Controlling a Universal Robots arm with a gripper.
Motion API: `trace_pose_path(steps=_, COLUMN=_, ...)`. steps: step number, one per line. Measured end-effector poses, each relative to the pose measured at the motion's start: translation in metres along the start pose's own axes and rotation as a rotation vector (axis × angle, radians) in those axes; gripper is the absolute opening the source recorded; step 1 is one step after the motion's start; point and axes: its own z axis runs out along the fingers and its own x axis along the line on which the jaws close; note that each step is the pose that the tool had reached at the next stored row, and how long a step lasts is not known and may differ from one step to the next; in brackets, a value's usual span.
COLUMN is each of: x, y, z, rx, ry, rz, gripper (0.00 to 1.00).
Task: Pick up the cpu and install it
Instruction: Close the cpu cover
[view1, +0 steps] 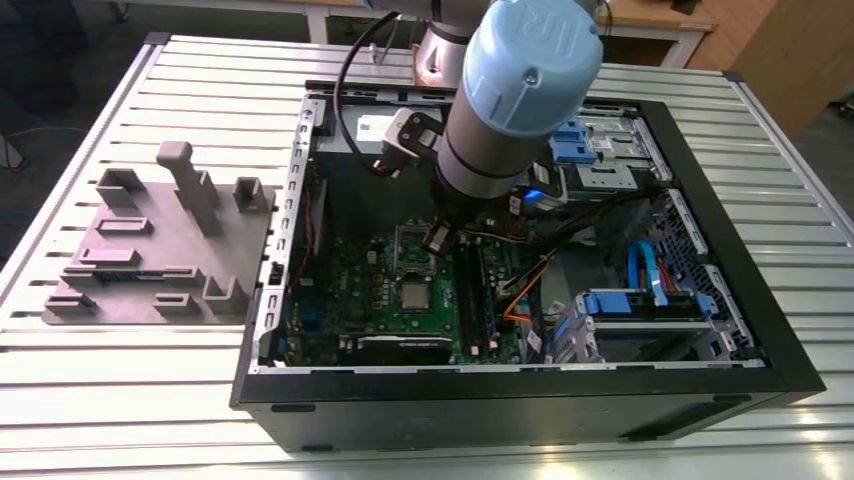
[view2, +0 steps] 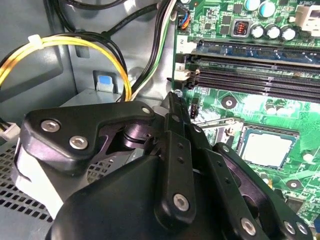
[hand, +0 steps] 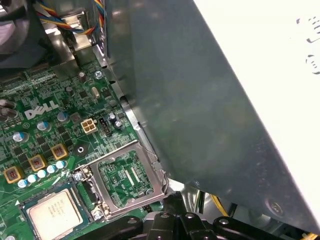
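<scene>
**While the retaining frame lies open, the cpu (view1: 416, 293) already sits in its socket**

Although the task is not finished, the placing looks done. The cpu lies flat and square inside the socket on the green motherboard (view1: 350, 272), silver top up, and nothing touches it. In both wrist views it sits level with the socket walls (view2: 265, 146) (hand: 54, 210).

Just beside it, the hinged retaining frame (hand: 127, 177) is swung back flat against the board, with bare circuitry showing through its window. So the chip seems seated but not clamped.

The gripper (view1: 438, 238) hangs above that frame, near the cpu but apart from it. In the second wrist view its fingers (view2: 172, 102) appear drawn together and hold nothing.

The board sits inside the open computer case (view1: 534, 400), which rests on the slatted desk (view1: 134, 400). A grey holder block (view1: 147, 260) stands on the desk at the exterior view's left.
</scene>
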Motion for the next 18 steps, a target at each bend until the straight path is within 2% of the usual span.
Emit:
trace_pose_path(steps=11, x=-0.0016, y=0.0023, z=-0.0081, rx=-0.0001, ry=0.0001, rz=0.000, gripper=0.10)
trace_pose_path(steps=18, x=-0.0023, y=0.0029, z=-0.0109, rx=-0.0031, ry=0.0018, rz=0.001, gripper=0.10)
